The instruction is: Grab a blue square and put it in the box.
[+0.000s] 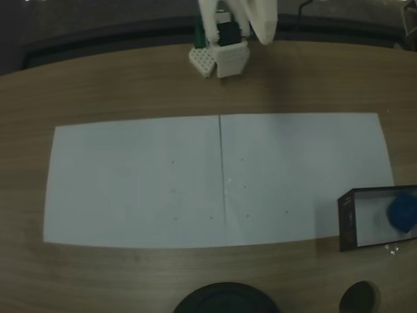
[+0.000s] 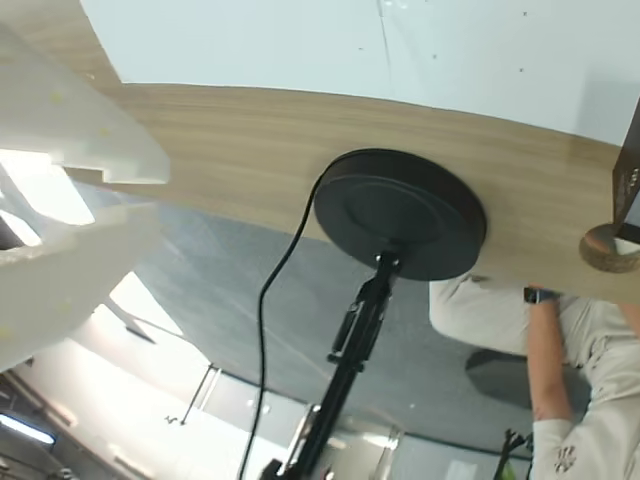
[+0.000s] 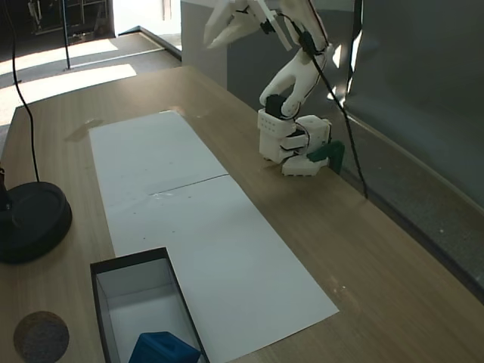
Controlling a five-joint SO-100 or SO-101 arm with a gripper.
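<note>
Cube (image 3: 165, 349) in box (image 3: 102, 283), hand (image 3: 227, 23) raised w/ fingers apart, empty. Risk low: arm is far from box.

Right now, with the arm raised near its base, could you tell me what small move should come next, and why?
Probably none beyond settling to rest: the blue square already lies inside the box, and the gripper is raised well above the table, holding nothing and far from both. I would judge the placement done.
</note>
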